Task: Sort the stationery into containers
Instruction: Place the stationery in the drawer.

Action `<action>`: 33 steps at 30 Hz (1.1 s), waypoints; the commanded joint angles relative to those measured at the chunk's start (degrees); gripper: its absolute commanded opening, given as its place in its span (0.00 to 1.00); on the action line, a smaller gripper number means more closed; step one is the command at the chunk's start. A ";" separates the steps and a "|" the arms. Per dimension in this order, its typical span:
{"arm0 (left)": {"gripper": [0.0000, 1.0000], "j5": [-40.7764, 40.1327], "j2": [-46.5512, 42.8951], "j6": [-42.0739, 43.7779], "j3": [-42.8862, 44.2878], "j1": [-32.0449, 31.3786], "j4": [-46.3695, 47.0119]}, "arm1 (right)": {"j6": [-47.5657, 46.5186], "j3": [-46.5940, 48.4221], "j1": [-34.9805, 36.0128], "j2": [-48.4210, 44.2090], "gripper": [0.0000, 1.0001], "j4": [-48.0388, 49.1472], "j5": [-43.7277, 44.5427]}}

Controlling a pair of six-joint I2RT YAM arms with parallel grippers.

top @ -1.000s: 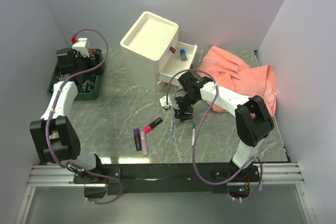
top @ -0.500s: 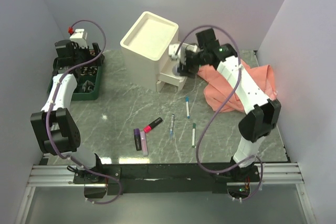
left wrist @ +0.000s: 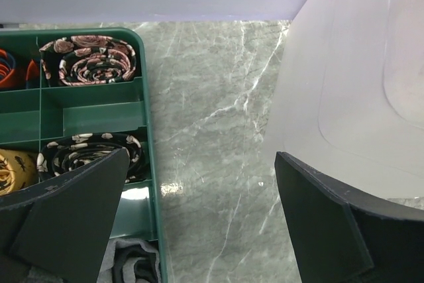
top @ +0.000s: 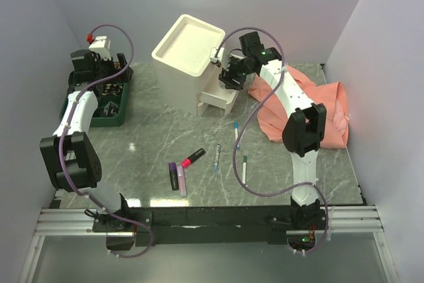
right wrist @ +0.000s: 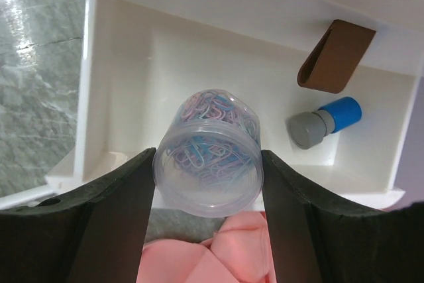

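My right gripper [right wrist: 207, 164] is shut on a small clear round tub of coloured paper clips [right wrist: 209, 157] and holds it over the open upper drawer [right wrist: 132, 64] of the cream-white cabinet [top: 189, 48]. In the top view this gripper [top: 230, 76] is at the cabinet's front. A blue-and-grey capped piece [right wrist: 324, 120] lies in that drawer by a brown handle [right wrist: 334, 54]. On the table lie a purple highlighter [top: 173, 175], a pink highlighter [top: 182, 183], a red-and-black marker [top: 193, 158] and three thin white pens [top: 236, 133]. My left gripper [left wrist: 201, 164] is open and empty.
A green divided tray [top: 96, 101] with rolled ties [left wrist: 89, 61] sits at the far left, under my left gripper [top: 99, 64]. A pink cloth [top: 311, 101] lies right of the cabinet. A lower drawer [top: 217, 103] also sticks out.
My right gripper has risen from the table near the pens to the cabinet's open drawer, carrying the clear tub. The left arm has shifted slightly over the green tray.
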 commanded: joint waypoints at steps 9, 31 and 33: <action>0.99 4.29 2.50 -2.18 4.31 0.18 3.23 | 12.32 4.00 0.32 0.62 0.98 12.74 3.40; 0.99 19.75 18.93 -14.74 17.49 -0.35 13.24 | 49.24 -18.06 -12.51 -7.75 0.00 26.28 3.14; 0.99 22.82 19.73 -15.10 17.49 -0.87 13.95 | 48.89 -17.10 -12.51 -5.82 0.00 26.20 3.31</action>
